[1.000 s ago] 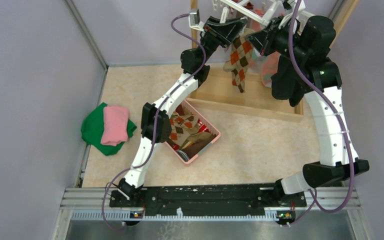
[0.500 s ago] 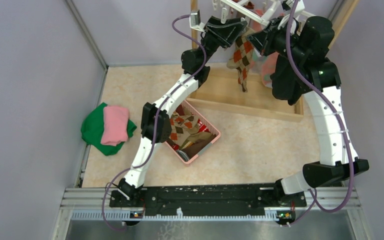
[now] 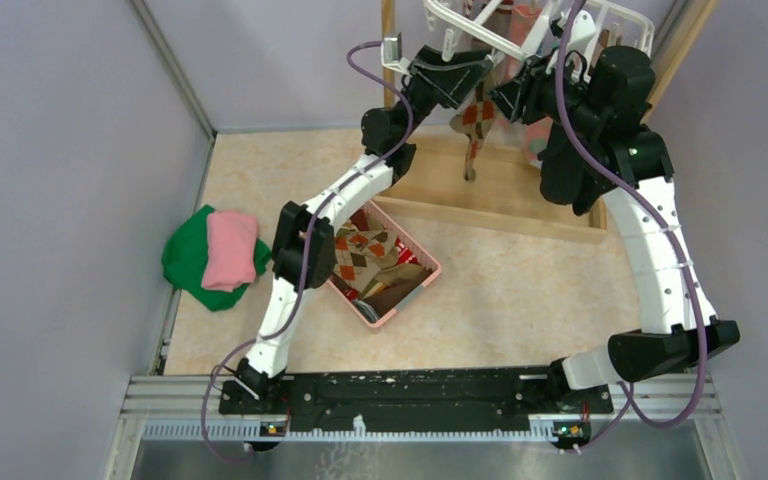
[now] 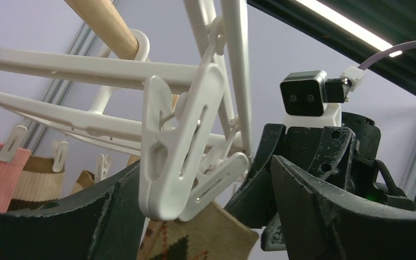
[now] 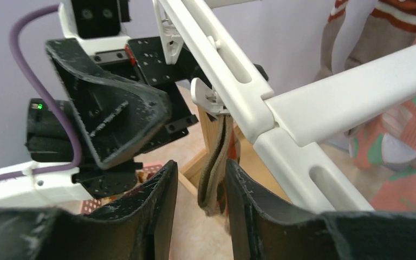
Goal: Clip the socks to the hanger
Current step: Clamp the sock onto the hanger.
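The white hanger (image 3: 520, 25) hangs at the back from the wooden stand. One of its clips (image 4: 176, 157) is shut on the top edge of a brown-orange argyle sock (image 4: 206, 238), which dangles below (image 3: 474, 125). My left gripper (image 4: 195, 216) stands open on either side of that clip without squeezing it. In the right wrist view the argyle sock (image 5: 215, 173) hangs edge-on between my right gripper's (image 5: 200, 216) parted fingers, close to the right one. Pink (image 5: 406, 135) and striped (image 5: 390, 27) socks hang further along the hanger frame (image 5: 314, 108).
A pink basket (image 3: 428, 272) with more socks sits on the floor by the left arm. Folded green and pink cloths (image 3: 215, 255) lie at the left. The wooden stand's base (image 3: 520, 195) lies under the hanger. Walls close in on both sides.
Both grippers have opened. The argyle sock, earlier spread wide between them, now hangs narrow from the clip alone. The hanger has come a little lower.
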Controlling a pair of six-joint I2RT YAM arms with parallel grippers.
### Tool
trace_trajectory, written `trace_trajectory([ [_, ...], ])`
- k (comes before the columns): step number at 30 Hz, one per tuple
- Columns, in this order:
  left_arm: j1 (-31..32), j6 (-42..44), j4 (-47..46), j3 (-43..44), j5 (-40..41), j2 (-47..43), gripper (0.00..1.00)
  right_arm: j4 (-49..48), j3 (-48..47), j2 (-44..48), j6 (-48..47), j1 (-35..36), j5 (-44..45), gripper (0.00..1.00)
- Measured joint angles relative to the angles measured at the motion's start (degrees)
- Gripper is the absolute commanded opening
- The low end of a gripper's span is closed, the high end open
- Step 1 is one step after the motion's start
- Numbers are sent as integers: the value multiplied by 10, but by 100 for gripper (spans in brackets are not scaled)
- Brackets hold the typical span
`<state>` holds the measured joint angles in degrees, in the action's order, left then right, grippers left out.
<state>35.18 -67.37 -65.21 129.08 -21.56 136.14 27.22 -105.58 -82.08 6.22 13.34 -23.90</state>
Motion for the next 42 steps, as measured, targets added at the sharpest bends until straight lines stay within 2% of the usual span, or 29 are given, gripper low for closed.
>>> trace_trajectory([
  [5, -6, 0, -38, -77, -10, -42, 91, 2, 29, 16, -14, -2, 3, 52],
  [8, -11, 0, -55, -121, -17, -68, 91, 3, 40, 27, -28, -6, 2, 57],
  [13, -18, 7, -79, -197, -27, -108, 91, 6, 63, 53, -54, -31, -19, 60],
  [18, -23, 15, -98, -274, -38, -140, 91, 19, 86, 82, -92, -82, -64, 67],
  [24, -25, 40, -120, -399, -66, -189, 90, 64, 118, 114, -165, -108, -110, 68],
  [27, -25, 66, -134, -489, -82, -230, 90, 80, 129, 125, -188, -121, -123, 64],
  [34, -25, 157, -150, -669, -121, -335, 89, 79, 142, 141, -190, -188, -132, 38],
  [42, -25, 282, -122, -824, -135, -476, 89, 53, 157, 145, -165, -240, -152, 19],
])
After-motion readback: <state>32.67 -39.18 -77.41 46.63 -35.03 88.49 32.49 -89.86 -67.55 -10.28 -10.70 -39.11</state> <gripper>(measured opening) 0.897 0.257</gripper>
